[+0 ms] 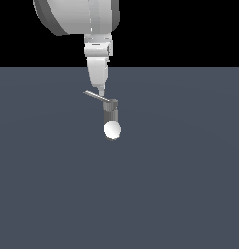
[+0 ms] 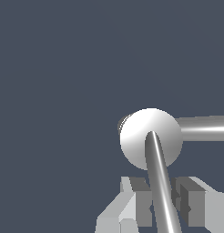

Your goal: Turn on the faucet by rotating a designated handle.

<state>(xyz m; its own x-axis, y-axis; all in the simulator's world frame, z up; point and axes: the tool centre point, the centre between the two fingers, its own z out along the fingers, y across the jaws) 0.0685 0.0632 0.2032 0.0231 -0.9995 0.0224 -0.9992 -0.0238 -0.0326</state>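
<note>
The faucet [image 1: 110, 113] is a small grey upright cylinder ending in a white ball [image 1: 112, 130]. Its handle [image 1: 94, 96], a thin light-grey bar, juts from the top block toward the exterior view's left. My gripper [image 1: 100, 90] comes straight down onto the bar's middle. In the wrist view the handle [image 2: 158, 177] runs from the white ball [image 2: 136, 136] between my two fingers [image 2: 141, 200], which sit tight against its sides, so my gripper [image 2: 163, 202] is shut on it. A second grey bar [image 2: 205, 128] leaves the ball sideways.
The faucet stands alone on a flat slate-blue floor [image 1: 179, 194]. The arm's large white links [image 1: 75, 14] hang over it from above, against a black background.
</note>
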